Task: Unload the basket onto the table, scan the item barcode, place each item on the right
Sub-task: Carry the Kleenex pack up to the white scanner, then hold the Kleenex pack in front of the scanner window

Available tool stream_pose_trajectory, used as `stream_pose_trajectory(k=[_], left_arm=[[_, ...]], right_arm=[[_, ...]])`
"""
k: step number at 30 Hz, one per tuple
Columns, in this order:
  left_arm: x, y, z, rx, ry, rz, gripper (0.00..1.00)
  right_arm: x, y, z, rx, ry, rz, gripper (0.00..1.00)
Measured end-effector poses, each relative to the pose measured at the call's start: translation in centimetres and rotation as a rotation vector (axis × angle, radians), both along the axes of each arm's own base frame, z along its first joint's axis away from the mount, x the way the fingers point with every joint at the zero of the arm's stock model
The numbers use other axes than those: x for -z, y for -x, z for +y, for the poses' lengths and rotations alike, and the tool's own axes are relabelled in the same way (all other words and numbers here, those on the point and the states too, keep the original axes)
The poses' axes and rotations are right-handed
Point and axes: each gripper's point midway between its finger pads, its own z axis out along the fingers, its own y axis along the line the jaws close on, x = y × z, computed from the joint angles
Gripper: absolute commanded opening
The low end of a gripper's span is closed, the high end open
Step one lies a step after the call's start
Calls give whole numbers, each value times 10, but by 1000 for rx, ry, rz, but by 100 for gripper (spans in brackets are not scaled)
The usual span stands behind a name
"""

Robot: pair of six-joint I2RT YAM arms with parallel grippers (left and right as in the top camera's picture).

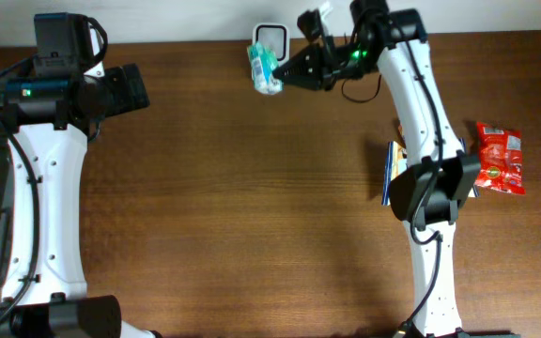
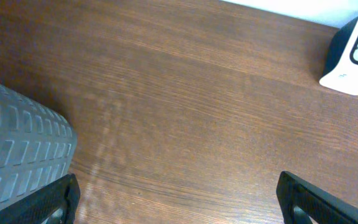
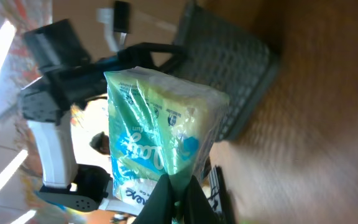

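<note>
The item [image 1: 265, 68] is a green and blue plastic-wrapped pack; my right gripper [image 1: 285, 75] holds it in the air at the back of the table, just in front of the white scanner [image 1: 272, 38]. The right wrist view shows the pack [image 3: 160, 137] pinched by its lower edge, with the right gripper [image 3: 179, 193] shut on it. No barcode is readable in any view. My left gripper [image 1: 134, 87] hovers at the back left with nothing in it. Its fingers [image 2: 55, 199] stand wide apart over bare wood, and the scanner [image 2: 353, 56] sits at the far right of that view.
A red snack bag [image 1: 501, 158] lies at the right edge. A flat blue and white packet [image 1: 391, 174] is partly hidden under the right arm. A grey ribbed basket [image 2: 17, 149] stands left of the left gripper and appears in the right wrist view too [image 3: 229, 74].
</note>
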Motion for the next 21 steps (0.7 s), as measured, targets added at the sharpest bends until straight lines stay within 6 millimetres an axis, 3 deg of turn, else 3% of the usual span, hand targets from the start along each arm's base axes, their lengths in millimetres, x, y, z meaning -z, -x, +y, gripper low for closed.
stream_pose_trajectory(k=[4, 7, 13, 17, 21], left_arm=[[0, 0, 0, 0, 0, 0, 99], [0, 0, 0, 0, 0, 0, 99], [0, 0, 0, 0, 0, 0, 99], [0, 0, 0, 0, 0, 0, 99], [0, 0, 0, 0, 0, 0, 99]], right_arm=[[-36, 7, -1, 7, -5, -99, 4], [-42, 8, -2, 45, 68, -143, 4], [26, -14, 18, 204, 532, -210, 4], [48, -26, 40, 299, 749, -336, 4], [56, -60, 11, 458, 941, -450, 4]])
